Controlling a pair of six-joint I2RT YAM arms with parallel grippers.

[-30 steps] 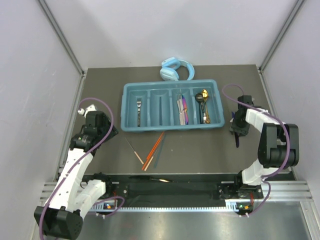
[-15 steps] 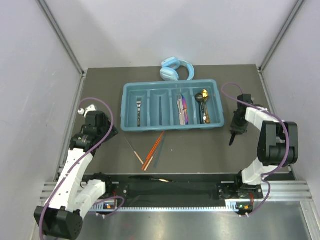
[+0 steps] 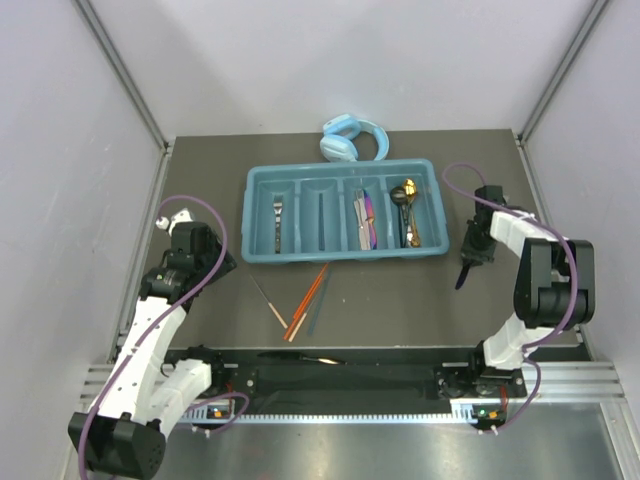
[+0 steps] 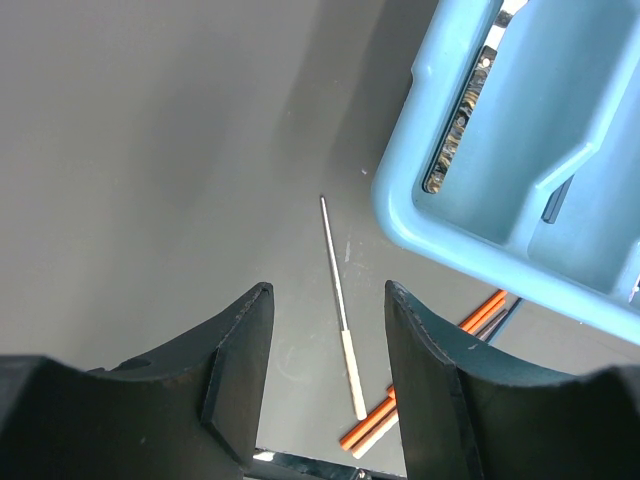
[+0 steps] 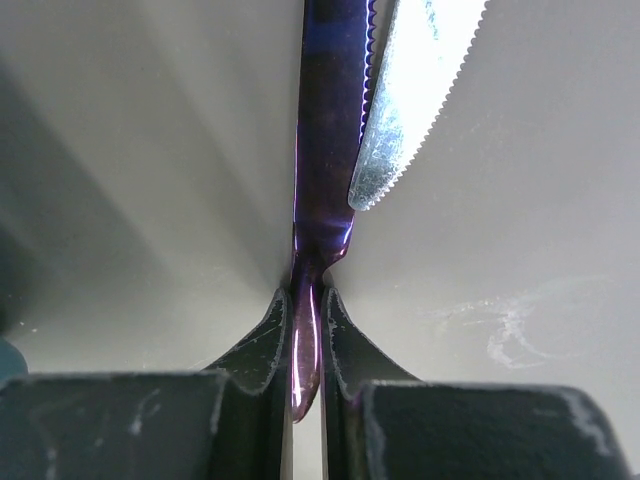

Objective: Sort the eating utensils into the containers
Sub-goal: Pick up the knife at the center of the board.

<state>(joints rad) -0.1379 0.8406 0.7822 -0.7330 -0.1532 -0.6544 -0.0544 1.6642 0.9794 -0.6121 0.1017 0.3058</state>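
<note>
Right gripper (image 5: pixel 308 305) is pinched tight on the purple knife (image 5: pixel 325 140), with the arm folded and the wrist pointing down, just off the right end of the teal tray (image 3: pixel 340 258). The knife's far end runs off the top of our wrist view. Left gripper (image 4: pixel 328 300) hangs half open, holding nothing, left of the tray. A strip of table (image 3: pixel 420 300) shows between knife and tray wall.

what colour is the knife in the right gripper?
The knife is dark purple, blade serrated and shiny; best in right wrist view.
</note>
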